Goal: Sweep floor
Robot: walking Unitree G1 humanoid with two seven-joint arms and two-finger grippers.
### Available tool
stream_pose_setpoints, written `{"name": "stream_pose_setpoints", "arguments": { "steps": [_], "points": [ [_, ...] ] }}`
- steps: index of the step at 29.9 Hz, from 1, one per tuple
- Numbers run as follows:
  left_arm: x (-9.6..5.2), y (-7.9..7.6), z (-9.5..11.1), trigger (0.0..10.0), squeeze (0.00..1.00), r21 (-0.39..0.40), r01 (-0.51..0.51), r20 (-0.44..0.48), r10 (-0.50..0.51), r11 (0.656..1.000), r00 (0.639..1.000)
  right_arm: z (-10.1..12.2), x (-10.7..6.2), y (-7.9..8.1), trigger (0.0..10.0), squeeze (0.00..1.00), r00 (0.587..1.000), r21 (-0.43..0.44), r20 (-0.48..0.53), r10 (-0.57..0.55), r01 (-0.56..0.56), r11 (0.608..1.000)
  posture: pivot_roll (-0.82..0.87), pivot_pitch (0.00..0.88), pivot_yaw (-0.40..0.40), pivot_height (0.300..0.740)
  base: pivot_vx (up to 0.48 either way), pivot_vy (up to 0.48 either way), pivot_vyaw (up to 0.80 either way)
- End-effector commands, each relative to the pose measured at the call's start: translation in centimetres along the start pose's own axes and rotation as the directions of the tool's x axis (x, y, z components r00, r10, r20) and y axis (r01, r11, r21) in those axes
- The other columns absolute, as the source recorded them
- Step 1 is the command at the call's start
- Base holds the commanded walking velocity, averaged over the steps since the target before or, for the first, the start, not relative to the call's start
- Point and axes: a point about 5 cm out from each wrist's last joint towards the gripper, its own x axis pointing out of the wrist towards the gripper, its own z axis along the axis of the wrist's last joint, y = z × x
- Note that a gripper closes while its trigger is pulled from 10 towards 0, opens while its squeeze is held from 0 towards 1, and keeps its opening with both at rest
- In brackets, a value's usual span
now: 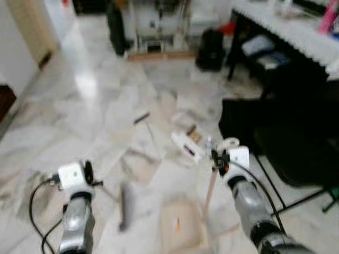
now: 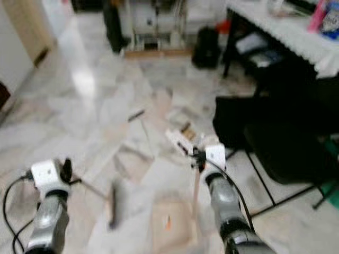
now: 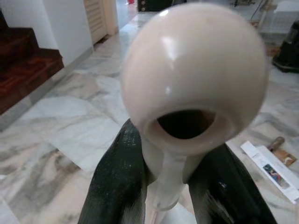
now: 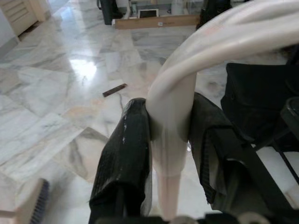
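We have both tools in hand on the marble floor (image 1: 79,106): our left gripper (image 3: 168,186) pinches the cream broom handle (image 3: 187,93), the brush head (image 1: 124,203) down by our feet, and our right gripper (image 4: 170,154) is clamped on the dustpan handle (image 4: 170,121), the dustpan (image 1: 180,225) resting on the floor just beside the brush. It looks like mid-sweep, with the scraps (image 1: 188,145) lying just ahead, beside a black chair (image 1: 280,143). Next, we reckon, the brush must reach past that litter and draw it back into the pan.

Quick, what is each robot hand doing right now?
Left gripper: shut on the cream broom handle.
Right gripper: shut on the cream dustpan handle.
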Motion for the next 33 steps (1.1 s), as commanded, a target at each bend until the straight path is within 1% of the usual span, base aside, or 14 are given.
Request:
{"name": "stream_pose_setpoints", "arguments": {
  "steps": [1,6,12,33],
  "points": [
    [0.36,-0.10,1.13,10.0,0.00,-0.014,0.005,0.057,-0.004,1.000,0.998,1.47,0.65,0.35,10.0,0.00,0.998,0.009,0.066,0.007,-0.008,1.000,-0.08,0.000,0.029,0.740,0.300,0.000,0.79],
    [0.33,0.12,1.12,10.0,0.00,-0.017,-0.004,0.058,0.005,1.000,0.998,1.42,0.61,0.41,10.0,0.00,0.998,0.012,0.067,0.016,-0.017,1.000,-0.08,0.001,0.028,0.740,0.304,0.000,0.69],
    [0.39,0.17,1.18,10.0,0.00,-0.020,-0.011,0.060,0.012,1.000,0.998,1.57,0.69,0.50,10.0,0.00,0.997,0.012,0.073,0.024,-0.025,1.000,-0.08,0.002,0.026,0.740,0.302,0.000,0.42],
    [0.56,0.21,1.37,10.0,0.00,-0.023,-0.009,0.065,0.010,1.000,0.998,1.73,0.79,0.37,10.0,0.00,0.997,0.042,0.079,0.012,-0.015,0.999,-0.08,0.012,0.028,0.740,0.304,0.000,0.00]
  ]
}}
